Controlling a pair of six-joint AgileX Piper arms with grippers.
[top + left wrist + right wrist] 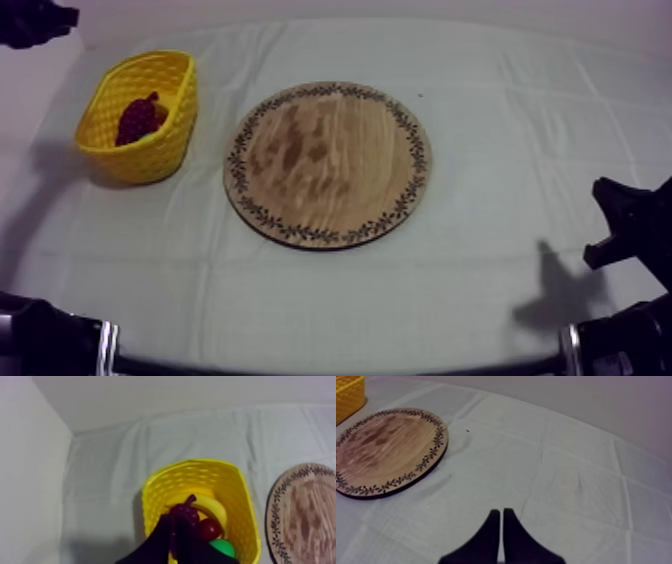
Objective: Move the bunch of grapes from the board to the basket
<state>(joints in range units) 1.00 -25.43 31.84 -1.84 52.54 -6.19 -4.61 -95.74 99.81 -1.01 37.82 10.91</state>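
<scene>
The purple bunch of grapes (186,515) lies in the yellow woven basket (235,491). It looks light and bumpy; I'd pinch its stem. The right gripper (502,513) is pressed together. So is the left gripper (179,528).

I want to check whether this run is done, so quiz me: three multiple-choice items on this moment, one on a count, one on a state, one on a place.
1. How many fruits lie on the wooden board?
A. none
B. one
C. two

2. How does the right gripper stand?
A. open
B. shut on nothing
C. shut on a pear

3. Where is the bunch of grapes?
A. on the wooden board
B. in the right gripper
C. in the yellow basket

Key: 1 A, the board's face is bare; 2 B, its fingers lie together as a narrow wedge over the cloth; 3 C, the grapes lie inside the basket's wall.
</scene>
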